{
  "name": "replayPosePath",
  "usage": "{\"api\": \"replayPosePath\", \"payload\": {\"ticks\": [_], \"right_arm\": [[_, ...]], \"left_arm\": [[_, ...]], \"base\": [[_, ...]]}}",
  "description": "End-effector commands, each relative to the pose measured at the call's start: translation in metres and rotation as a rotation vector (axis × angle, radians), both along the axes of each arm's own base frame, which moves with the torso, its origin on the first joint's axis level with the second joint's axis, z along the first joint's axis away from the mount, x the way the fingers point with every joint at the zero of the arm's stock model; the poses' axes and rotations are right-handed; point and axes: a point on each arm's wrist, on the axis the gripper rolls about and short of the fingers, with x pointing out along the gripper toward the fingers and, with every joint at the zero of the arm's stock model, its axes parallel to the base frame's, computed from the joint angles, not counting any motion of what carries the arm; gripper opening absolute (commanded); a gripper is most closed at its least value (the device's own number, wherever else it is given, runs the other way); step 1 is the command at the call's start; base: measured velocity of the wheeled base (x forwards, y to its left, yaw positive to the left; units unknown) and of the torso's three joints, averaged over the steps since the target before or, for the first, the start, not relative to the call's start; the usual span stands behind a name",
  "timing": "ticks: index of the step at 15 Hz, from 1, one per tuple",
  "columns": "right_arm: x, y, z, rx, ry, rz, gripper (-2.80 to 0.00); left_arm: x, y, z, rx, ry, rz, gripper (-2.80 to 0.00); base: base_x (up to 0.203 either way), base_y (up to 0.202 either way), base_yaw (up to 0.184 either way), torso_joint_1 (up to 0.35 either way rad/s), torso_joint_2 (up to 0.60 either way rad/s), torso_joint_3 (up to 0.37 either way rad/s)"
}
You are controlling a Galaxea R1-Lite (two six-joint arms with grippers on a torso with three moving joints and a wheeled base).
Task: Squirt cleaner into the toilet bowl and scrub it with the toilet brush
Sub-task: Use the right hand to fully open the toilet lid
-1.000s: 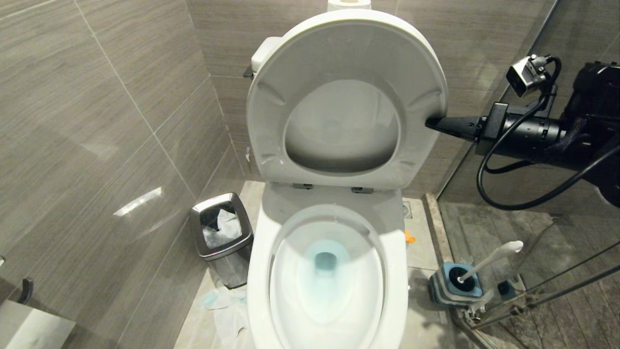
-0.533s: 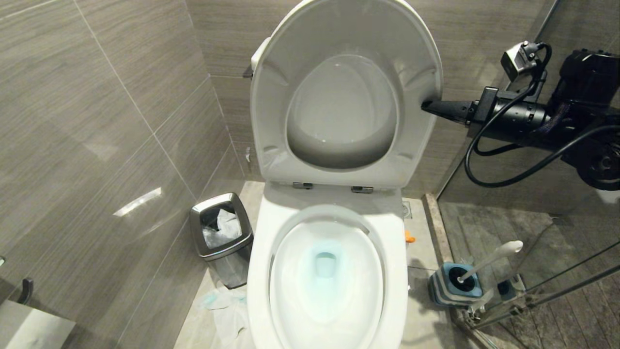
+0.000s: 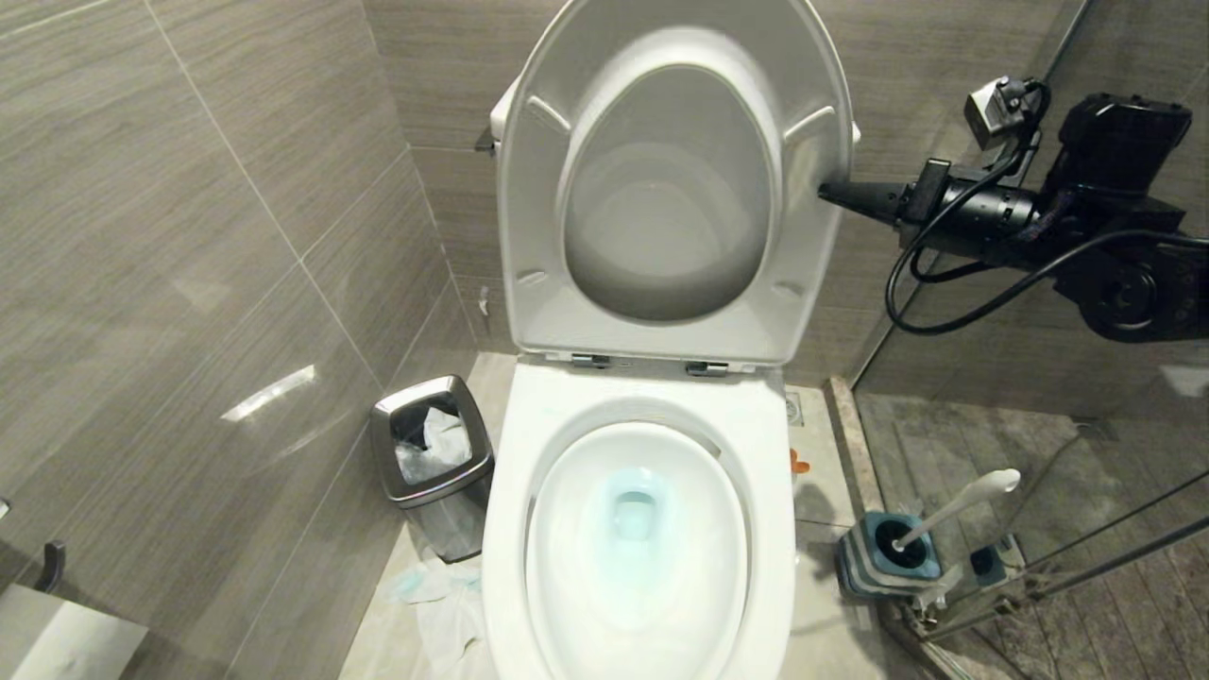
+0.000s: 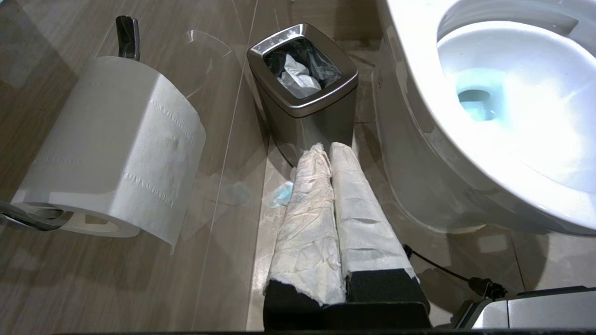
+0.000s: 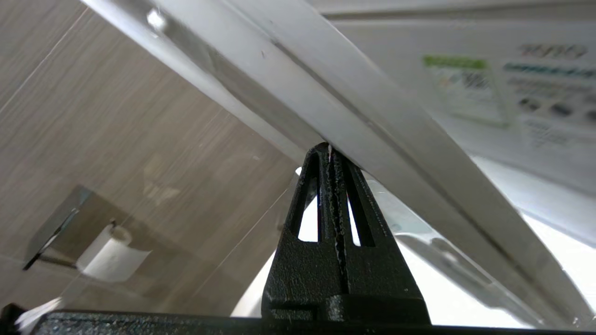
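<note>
The toilet bowl (image 3: 638, 529) lay open below once your right claw (image 3: 831, 194), fingers pressed together, had pushed the seat (image 3: 803, 236) nearly upright; the toilet brush (image 3: 954, 510) waited in its holder (image 3: 883, 562).

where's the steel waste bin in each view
Head view: the steel waste bin stands on the floor left of the toilet bowl, against the tiled wall.
Left wrist view: the bin is top centre, beyond the paper-wrapped fingers of the left gripper.
Right wrist view: not in it.
Shared landmark: the bowl, with its blue water, beside the bin in both.
</note>
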Motion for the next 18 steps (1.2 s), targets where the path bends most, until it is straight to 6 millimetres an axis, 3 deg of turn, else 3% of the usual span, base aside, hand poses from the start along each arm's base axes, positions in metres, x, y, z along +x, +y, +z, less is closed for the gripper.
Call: {"api": "replayPosePath", "payload": {"ticks": [1,7,18], "right_arm": [[0.023,-0.006,-0.011,0.002,0.003,-0.011,-2.8],[0.048,-0.01,-0.016,0.004,-0.027,-0.022,-2.8],[0.062,-0.009,-0.019,0.011,-0.054,-0.056,-2.8]], "left_arm": [[0.0,0.0,0.0,-0.001,0.0,0.001,-2.8],[0.0,0.0,0.0,0.001,0.0,0.001,-2.8],[0.0,0.0,0.0,0.001,0.0,0.0,-2.8]], "base": [[0.0,0.0,0.0,0.0,0.0,0.0],[0.0,0.0,0.0,0.0,0.0,0.0],[0.0,0.0,0.0,0.0,0.0,0.0]]}}
